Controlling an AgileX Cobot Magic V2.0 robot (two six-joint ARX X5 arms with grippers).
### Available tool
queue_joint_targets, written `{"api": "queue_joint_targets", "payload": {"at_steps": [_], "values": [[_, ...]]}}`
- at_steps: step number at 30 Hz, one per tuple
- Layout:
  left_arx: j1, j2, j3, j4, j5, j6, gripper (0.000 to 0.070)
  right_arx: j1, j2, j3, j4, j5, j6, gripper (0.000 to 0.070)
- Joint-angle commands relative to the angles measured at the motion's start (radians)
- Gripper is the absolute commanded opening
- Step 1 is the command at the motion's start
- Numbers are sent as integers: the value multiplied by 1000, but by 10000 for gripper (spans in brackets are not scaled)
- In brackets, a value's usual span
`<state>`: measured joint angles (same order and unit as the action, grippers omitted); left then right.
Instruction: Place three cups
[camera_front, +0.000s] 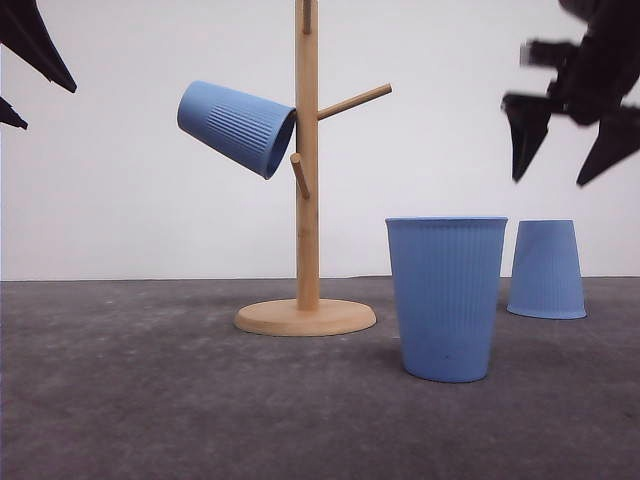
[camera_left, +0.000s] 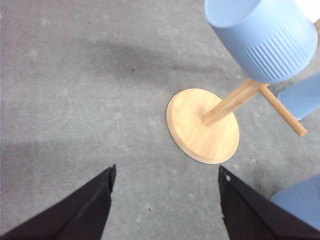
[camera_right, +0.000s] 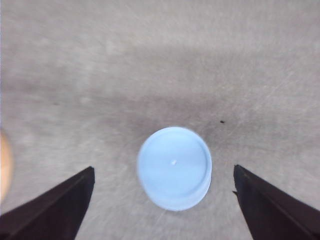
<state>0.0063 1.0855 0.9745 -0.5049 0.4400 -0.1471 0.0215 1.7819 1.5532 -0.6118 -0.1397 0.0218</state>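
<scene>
I found one cup (camera_front: 238, 128) already hung on a peg of the wooden rack (camera_front: 307, 200), tilted with its mouth toward the post and its base outward to the left. A second cup (camera_front: 447, 297) stood upright on the tabletop (camera_front: 150, 400), just right of the rack's round base, and a third cup (camera_front: 546, 268) sat upside down farther back and to the right. My right tool (camera_front: 560, 140) hung above that inverted cup with its jaws spread and empty; in the right wrist view the cup's flat base (camera_right: 174, 167) lay between the two fingers, slightly blurred. My left tool (camera_left: 165, 200) was likewise spread wide and held nothing, poised high to the left of the rack. I judged the next step to be a descent onto the inverted cup, and noted the following risks. The tapered, ribbed wall could slip downward out of a pinch closed too high. An off-centre descent could put a finger on the base and tip or skid the cup. The upright cup stood near the carry path and could be knocked. A bump against the rack might dislodge the hung cup.
</scene>
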Motion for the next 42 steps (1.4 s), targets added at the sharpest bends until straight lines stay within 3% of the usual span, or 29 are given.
{"api": "queue_joint_targets", "payload": {"at_steps": [1, 17, 24, 28, 37, 42], "values": [[0, 5, 8, 4, -3, -4, 389, -6, 43, 24, 17, -10, -15, 577], [0, 5, 8, 4, -4, -5, 389, -11, 172, 24, 77, -19, -33, 588], [0, 5, 8, 4, -17, -5, 389, -11, 173, 24, 81, -20, -33, 413], [0, 5, 8, 5, -22, -5, 389, -11, 172, 24, 79, -21, -33, 347], [0, 5, 8, 5, -23, -4, 389, -27, 74, 25, -54, -68, -33, 341], [0, 5, 8, 10, -23, -4, 389, -52, -57, 23, -149, -184, -33, 341]]}}
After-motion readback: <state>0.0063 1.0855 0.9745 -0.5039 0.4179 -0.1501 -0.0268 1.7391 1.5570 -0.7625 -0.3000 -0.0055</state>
